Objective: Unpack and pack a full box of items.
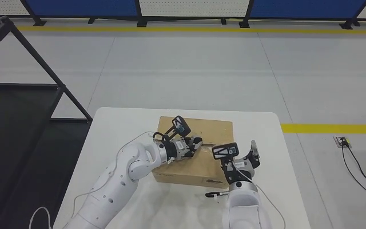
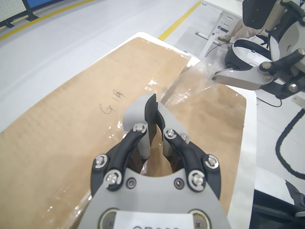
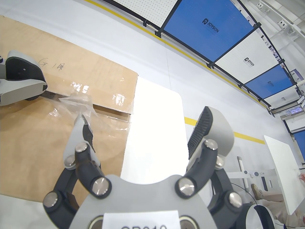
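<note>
A brown cardboard box (image 1: 211, 129) lies on the white table (image 1: 114, 131), its top flaps sealed with clear tape. My left gripper (image 2: 156, 104) rests over the box's centre seam (image 3: 112, 109), shut on a strip of clear tape (image 2: 188, 79) peeled up from the seam. The strip stretches across to one fingertip (image 2: 218, 77) of my right gripper (image 3: 143, 125). That gripper stands open over the box's right end, with the tape (image 3: 76, 101) clinging to the one finger. In the top view my left gripper (image 1: 191, 143) and right gripper (image 1: 239, 153) are apart above the box top.
Bare white table lies to the right of the box (image 3: 152, 120) and in front of it. A black metal frame (image 1: 57, 91) stands off the table's left side. Another white table (image 2: 221, 1) and a seated person stand farther off.
</note>
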Action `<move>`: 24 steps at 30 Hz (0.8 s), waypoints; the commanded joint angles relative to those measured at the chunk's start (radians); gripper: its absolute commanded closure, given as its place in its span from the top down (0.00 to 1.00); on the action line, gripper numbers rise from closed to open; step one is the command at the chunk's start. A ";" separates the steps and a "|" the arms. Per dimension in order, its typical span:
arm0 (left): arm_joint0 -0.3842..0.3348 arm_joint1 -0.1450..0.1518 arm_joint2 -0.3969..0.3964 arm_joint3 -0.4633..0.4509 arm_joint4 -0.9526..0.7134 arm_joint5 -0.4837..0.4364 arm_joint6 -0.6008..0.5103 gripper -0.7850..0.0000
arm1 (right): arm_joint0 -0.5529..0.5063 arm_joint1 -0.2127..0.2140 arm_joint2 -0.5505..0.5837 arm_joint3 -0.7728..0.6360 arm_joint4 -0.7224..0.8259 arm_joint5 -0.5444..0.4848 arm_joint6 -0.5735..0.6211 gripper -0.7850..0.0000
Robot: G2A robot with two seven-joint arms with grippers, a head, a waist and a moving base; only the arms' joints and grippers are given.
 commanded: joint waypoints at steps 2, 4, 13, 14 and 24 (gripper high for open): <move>0.001 -0.001 0.000 0.004 0.001 0.000 -0.001 0.00 | -0.007 0.003 0.000 -0.009 0.013 -0.011 -0.010 1.00; 0.001 -0.003 0.000 0.008 0.000 -0.001 -0.002 0.00 | -0.012 0.005 0.001 -0.014 0.019 -0.016 -0.015 1.00; -0.007 -0.011 0.006 0.026 0.003 0.010 -0.010 0.00 | -0.022 0.012 0.013 -0.023 0.049 -0.034 -0.037 1.00; -0.008 -0.012 0.007 0.028 0.004 0.011 -0.010 0.00 | -0.023 0.012 0.014 -0.024 0.051 -0.033 -0.037 1.00; -0.019 -0.022 0.014 0.045 0.003 0.016 -0.011 0.00 | -0.056 0.022 0.039 -0.058 0.069 -0.051 -0.039 1.00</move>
